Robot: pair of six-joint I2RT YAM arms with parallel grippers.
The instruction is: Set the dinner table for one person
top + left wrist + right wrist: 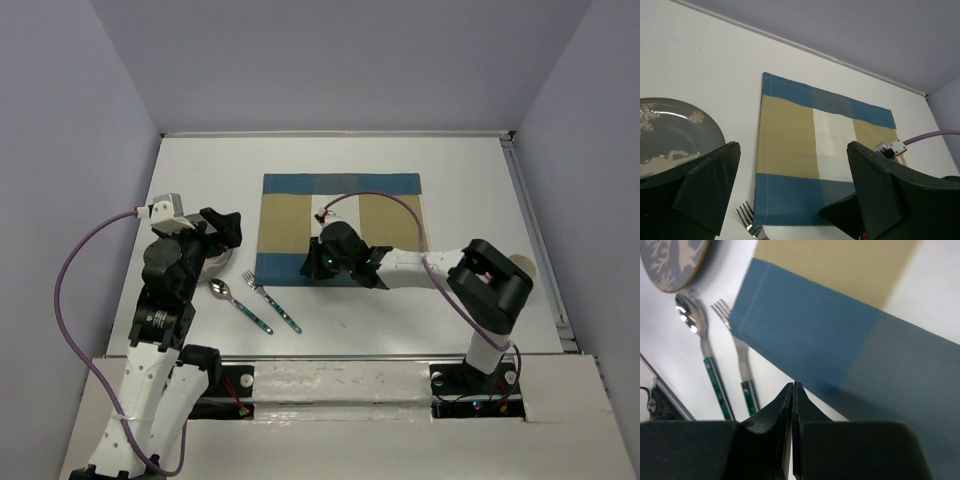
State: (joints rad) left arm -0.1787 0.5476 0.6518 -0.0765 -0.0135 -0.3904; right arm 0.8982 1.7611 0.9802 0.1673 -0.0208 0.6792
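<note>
Two sets of jaws differ: the right jaws are pressed together at the placemat's lower blue edge, while the left jaws are spread wide over the plate. Fork and spoon lie lower left of the placemat on the white bench, which fills mid-frame.
</note>
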